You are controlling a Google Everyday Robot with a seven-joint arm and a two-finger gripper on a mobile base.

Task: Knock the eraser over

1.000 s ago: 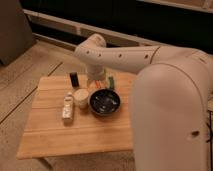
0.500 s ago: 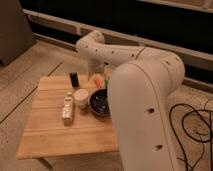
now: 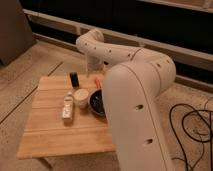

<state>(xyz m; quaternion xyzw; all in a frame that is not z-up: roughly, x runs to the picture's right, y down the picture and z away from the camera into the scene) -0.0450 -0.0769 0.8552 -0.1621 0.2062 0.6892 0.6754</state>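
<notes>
The eraser [image 3: 74,79] is a small black block standing upright near the back edge of the wooden table [image 3: 55,132]. My arm reaches from the lower right, arches up over the table and comes down behind it. The gripper [image 3: 93,73] hangs at the table's back edge, a short way right of the eraser and apart from it.
A small white cup [image 3: 81,96] stands in front of the eraser. A round black bowl [image 3: 96,102] sits to the cup's right, partly hidden by my arm. A long white remote-like bar [image 3: 67,107] lies left of the cup. A small orange thing [image 3: 98,80] lies by the gripper.
My arm has swung left and farther from the camera, now covering the table's right side. The gripper has come closer to the eraser. The eraser still stands upright.
</notes>
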